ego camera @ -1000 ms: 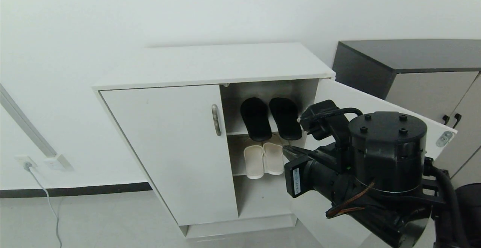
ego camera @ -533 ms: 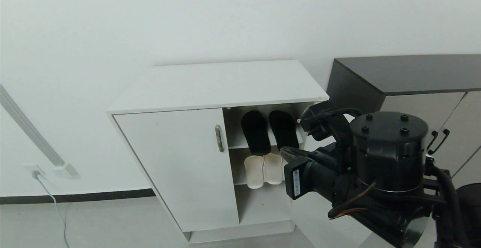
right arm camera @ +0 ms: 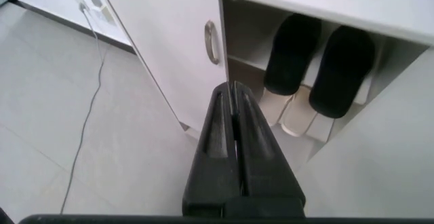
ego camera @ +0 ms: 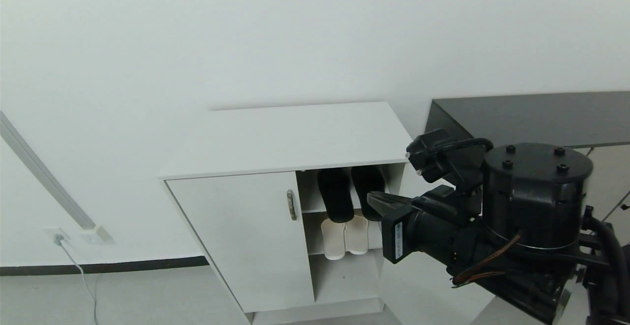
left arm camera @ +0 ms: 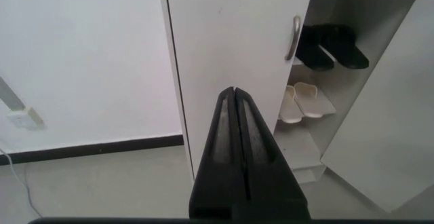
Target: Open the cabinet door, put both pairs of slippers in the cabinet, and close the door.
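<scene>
Closing is what's left: slippers shelved, door open; left gripper and right gripper both pinched together, empty (push door next).

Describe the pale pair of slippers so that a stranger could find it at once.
Find the white cabinet against the wall; its left door is closed and its right side stands open. Inside, the cream slippers lie one level below the black slippers, and they are the only pale pair.

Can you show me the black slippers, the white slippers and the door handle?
black slippers (ego camera: 335,194): head view, left slipper's middle.
white slippers (ego camera: 333,240): head view, left slipper's middle.
door handle (ego camera: 292,205): head view, middle of the bar.
</scene>
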